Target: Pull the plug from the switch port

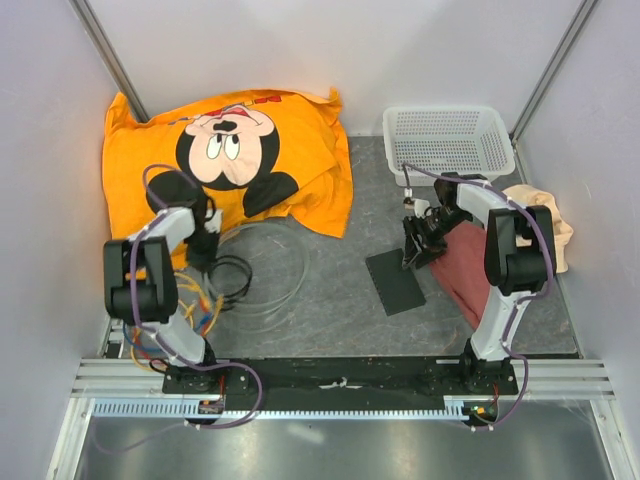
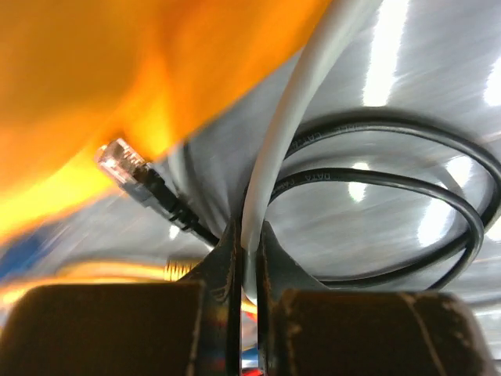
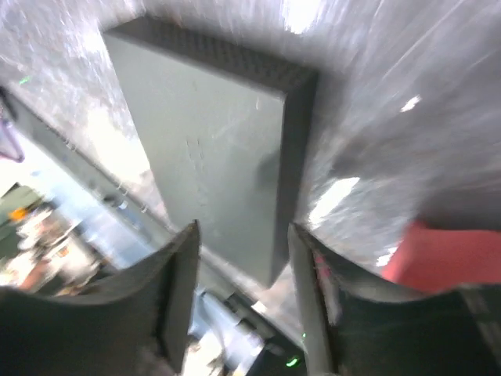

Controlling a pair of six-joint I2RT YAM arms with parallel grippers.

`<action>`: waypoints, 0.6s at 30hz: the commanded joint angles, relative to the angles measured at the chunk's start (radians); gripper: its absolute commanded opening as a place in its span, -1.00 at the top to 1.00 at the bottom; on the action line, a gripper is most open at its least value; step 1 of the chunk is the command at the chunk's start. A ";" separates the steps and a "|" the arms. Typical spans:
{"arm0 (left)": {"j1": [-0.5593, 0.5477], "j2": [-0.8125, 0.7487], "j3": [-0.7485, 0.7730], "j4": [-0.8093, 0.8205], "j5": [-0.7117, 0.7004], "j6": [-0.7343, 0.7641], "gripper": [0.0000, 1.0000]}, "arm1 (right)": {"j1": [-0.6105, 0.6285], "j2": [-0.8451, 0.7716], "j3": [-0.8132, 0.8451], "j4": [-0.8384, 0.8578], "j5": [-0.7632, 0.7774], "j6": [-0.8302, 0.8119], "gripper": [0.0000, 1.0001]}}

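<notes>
- I see the left fingers (image 1: 205, 248) closed tight on a pale grey round cable (image 2: 286, 133); in the left wrist view it runs up from the pinch and out of the top of the frame
- Just beside that pinch, a clear plastic plug (image 2: 117, 160) on a thin black lead lies free at the edge of the orange cartoon-mouse cloth (image 1: 150, 150), well apart from the box on the other side
- 2 loops of black cable (image 2: 391, 123) curve across the grey worktop (image 1: 340, 290) behind the grey cable, and from above a coil of grey cable (image 1: 298, 262) lies near the left arm
- The flat matte-black rectangular switch (image 1: 395, 282) lies flat on the worktop, right of centre, touching or just beside a dark red cloth (image 1: 462, 270) and in front of the white mesh basket (image 1: 445, 109)
- The right fingers (image 1: 415, 248) are at the far end of the switch and stand apart, about half spread
- In the right wrist view 1 narrow end of the switch shows between the 2 fingers; the frame is blurred, and I cannot tell whether either finger touches it
- I see nothing gripped on the right side
</notes>
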 commanded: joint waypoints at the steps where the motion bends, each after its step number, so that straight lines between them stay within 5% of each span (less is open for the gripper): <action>1: 0.081 -0.176 -0.129 -0.009 -0.142 0.243 0.97 | -0.014 -0.088 0.067 0.083 0.049 -0.090 -0.26; 5: 0.084 -0.291 -0.149 0.011 -0.027 0.297 0.95 | -0.014 -0.147 0.064 0.070 0.040 -0.102 -0.46; 6: 0.081 -0.314 -0.110 -0.012 0.020 0.297 0.75 | -0.014 -0.155 0.067 0.073 0.058 -0.104 -0.96; 8: 0.065 -0.324 -0.039 -0.044 0.255 0.285 0.06 | -0.015 -0.195 0.080 0.084 0.096 -0.099 -0.96; 9: 0.058 -0.324 0.039 -0.059 0.324 0.280 -0.11 | -0.017 -0.215 0.098 0.108 0.113 -0.096 -0.96; 11: 0.021 -0.316 0.119 -0.069 0.477 0.259 -0.86 | -0.020 -0.290 0.113 0.157 0.195 -0.075 -0.96; 18: -0.129 -0.226 0.462 0.018 0.535 0.184 -0.99 | -0.016 -0.525 0.040 0.672 0.593 0.222 -0.97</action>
